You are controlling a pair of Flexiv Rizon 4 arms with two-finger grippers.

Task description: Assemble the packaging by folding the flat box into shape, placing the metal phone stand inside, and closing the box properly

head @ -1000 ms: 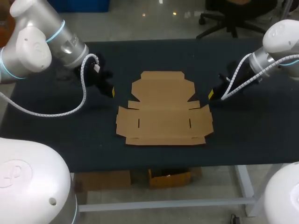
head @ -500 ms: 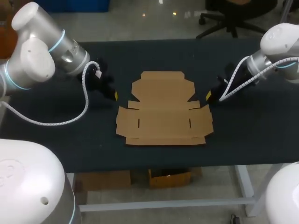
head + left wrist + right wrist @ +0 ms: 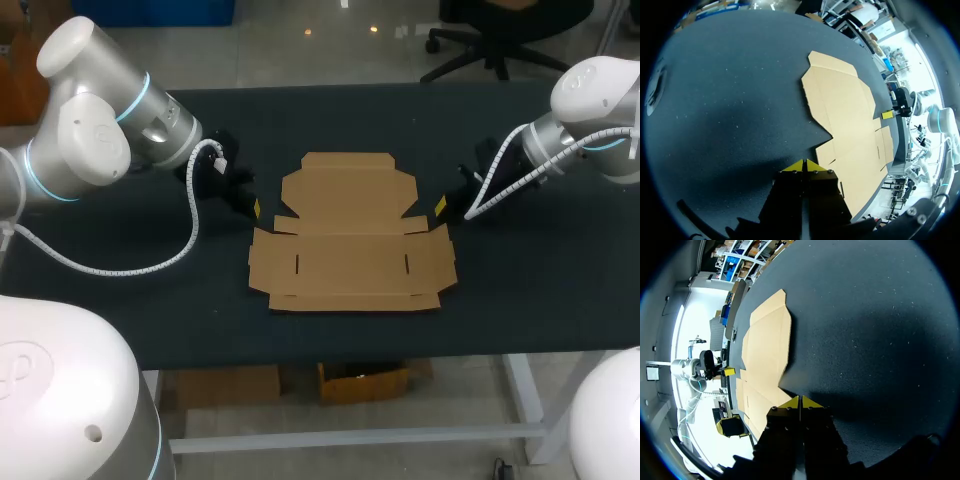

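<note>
Showing left pincer (image 3: 804,162), right pincer (image 3: 800,399) seemingly closed: head and wrist views.

Left hand (image 3: 804,165) and right hand (image 3: 800,401) both closed.

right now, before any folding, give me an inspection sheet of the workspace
surface: dark table
job's things: box lies flat and unfolded, mid-table; stand: seemingly the grey metal object at the left edge of the left wrist view
clutter: nothing seen
grippers: left gripper shut, empty, tips by the box's left edge; right gripper shut, empty, tips by its right edge
cables: white coiled left cable hangs over the table; right cable runs along its arm
surroundings: nothing seen reaching over the table
</note>
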